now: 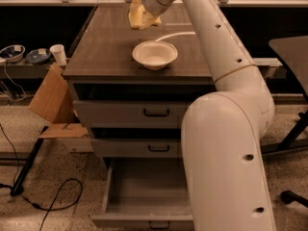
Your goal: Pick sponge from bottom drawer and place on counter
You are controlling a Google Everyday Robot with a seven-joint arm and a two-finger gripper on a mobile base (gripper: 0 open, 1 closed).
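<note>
Your gripper [146,7] is behind the bowl [155,55], toward the far edge of the table [98,52], and it is letting go of the sponge [138,19]. Its fingers are behind the bowl and slightly to its left; you cannot tell whether the sponge touches the table. The bowl stands upright near the table's front edge. Below the bowl, the bottom drawer [144,189] is pulled out. The upper drawers [156,112] are closed.

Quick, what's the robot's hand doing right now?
Gripper: letting go of the small pale yellow soft sponge, over the far end of the dark glossy counter.
</note>
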